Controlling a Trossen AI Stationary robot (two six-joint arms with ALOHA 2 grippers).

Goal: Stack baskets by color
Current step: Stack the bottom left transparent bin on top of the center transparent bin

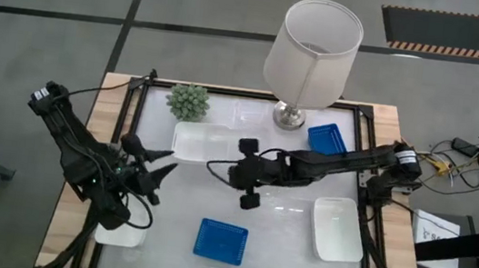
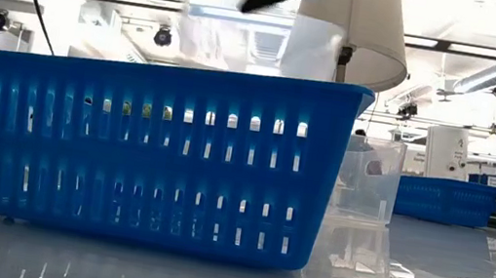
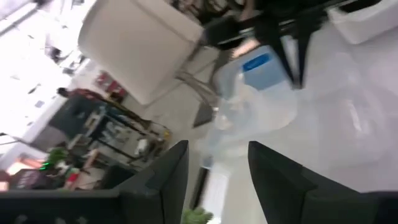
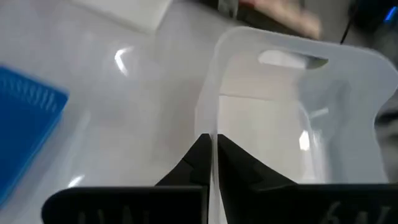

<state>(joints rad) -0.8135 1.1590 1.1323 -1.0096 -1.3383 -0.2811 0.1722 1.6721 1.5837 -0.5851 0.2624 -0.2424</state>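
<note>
My right gripper [image 1: 217, 163] reaches over the table's middle, shut on a clear basket [image 1: 202, 141]. My left gripper [image 1: 165, 166] hovers open just left of that basket, nothing between its fingers [image 3: 177, 174]. One blue basket [image 1: 220, 241] rests on its base near the front edge, and fills the low view [image 2: 148, 149]. Another blue basket [image 1: 327, 139] sits at the far right by the lamp. A white basket [image 1: 338, 228] lies at the right, and another [image 1: 117, 233] lies under my left arm. A second clear basket [image 2: 365, 176] stands beside the lamp's base. My right gripper pinches the clear basket's side wall at its rim [image 4: 211, 127], one finger [image 4: 196, 162] outside and the other inside. The fingers come from the table's right, slanting down. The basket reaches away from them, its end with the handle slot [image 4: 292, 59] farthest; in the low view it shows above the blue basket's rim [image 2: 228, 42].
A lamp with a white shade [image 1: 313, 42] stands at the table's far edge, its metal base [image 1: 289, 115] between the baskets there. A small green plant [image 1: 189, 100] sits at the far left. Wooden strips and a dark frame [image 1: 363, 131] border the glossy table top.
</note>
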